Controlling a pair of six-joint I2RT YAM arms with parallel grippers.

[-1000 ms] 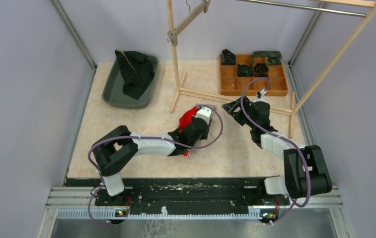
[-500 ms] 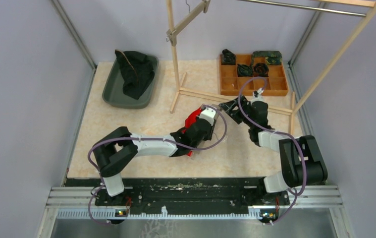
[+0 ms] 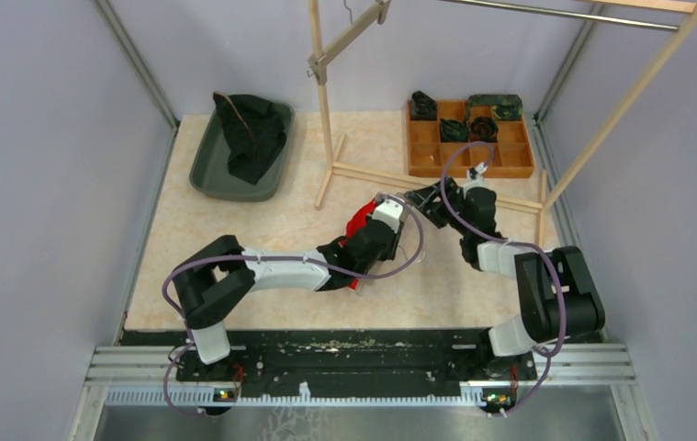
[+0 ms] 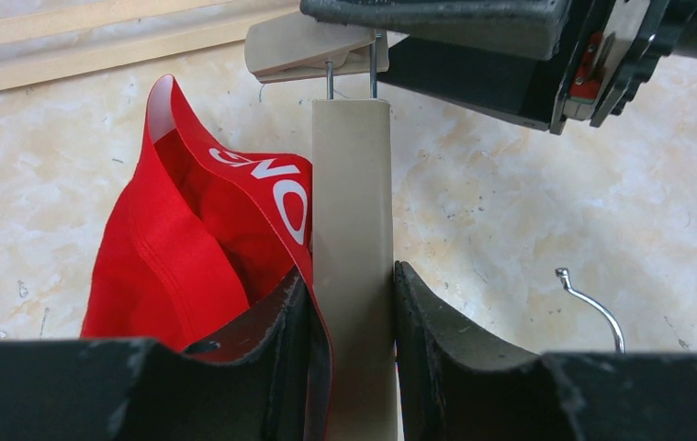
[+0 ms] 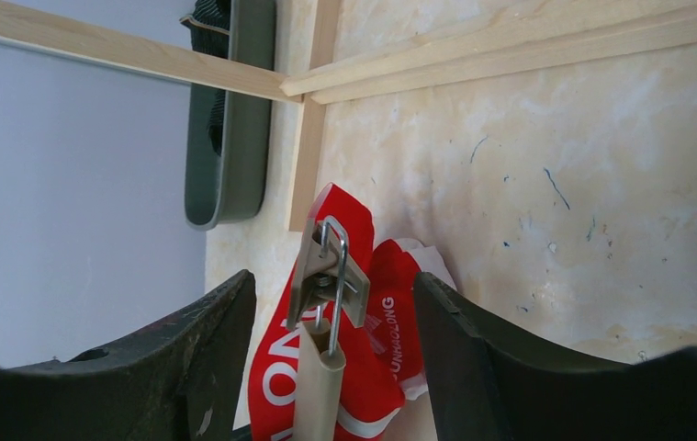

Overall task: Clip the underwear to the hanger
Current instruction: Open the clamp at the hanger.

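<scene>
The red underwear [image 4: 188, 248] hangs beside the hanger [image 4: 352, 184] bar above the desk [image 4: 510, 211], with its waistband pinched against the bar. The left end effector [image 4: 352, 303] is clamped on the bar and waistband together. The clip [image 5: 326, 271] sits at the bar's end between the fingers of the right end effector [image 5: 333, 289], which stand apart with a gap on each side.

Risks:
- An off-centre squeeze may twist the clip aside instead of opening it.
- The waistband does not appear to be inside the clip mouth, so the clip may close on nothing.
- Side load may slide the bar within the left grip.
</scene>
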